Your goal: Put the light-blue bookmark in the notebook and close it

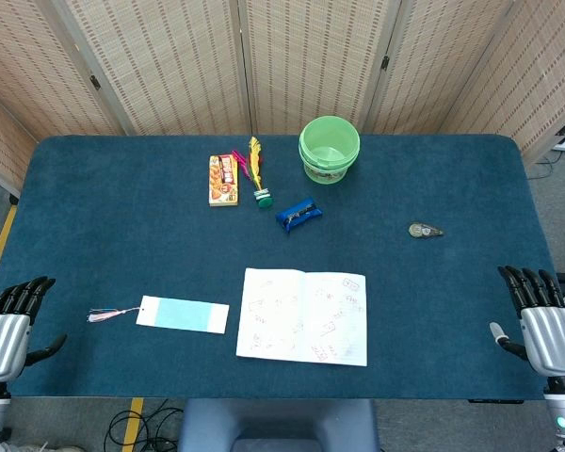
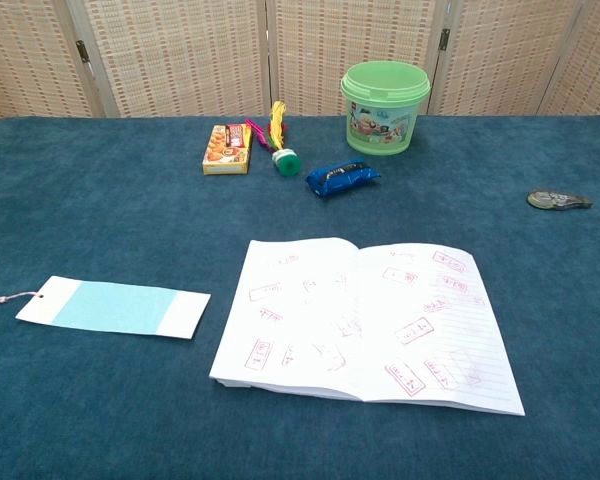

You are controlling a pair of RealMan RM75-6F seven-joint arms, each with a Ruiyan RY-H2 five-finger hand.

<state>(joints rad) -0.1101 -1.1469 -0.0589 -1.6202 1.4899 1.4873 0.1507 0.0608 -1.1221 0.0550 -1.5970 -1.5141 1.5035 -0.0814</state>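
The bookmark [image 1: 182, 314], left of the open notebook [image 1: 304, 316] on the bench [image 1: 122, 188], looks thin, light and bendable, best pinched at its tassel end, while the left robot hand [image 1: 8, 330] and right robot hand [image 1: 542, 320] are released and hold nothing.

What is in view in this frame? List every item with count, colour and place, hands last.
bookmark: one, light blue with white ends and a tassel, flat on the table left of the notebook, apart from it.
notebook: one, white pages, lying open at the near centre.
bucket: one, green, upright at the far centre.
snack box: one, orange, far side, left of the bucket.
shuttlecock: one, yellow and pink feathers on a green base, beside the box.
packet: one, dark blue, in front of the bucket.
correction tape: one, greyish, right of centre.
table: one, dark blue cloth.
left hand: one, silver and black, near left edge, holding nothing.
right hand: one, same colours, near right edge, holding nothing.
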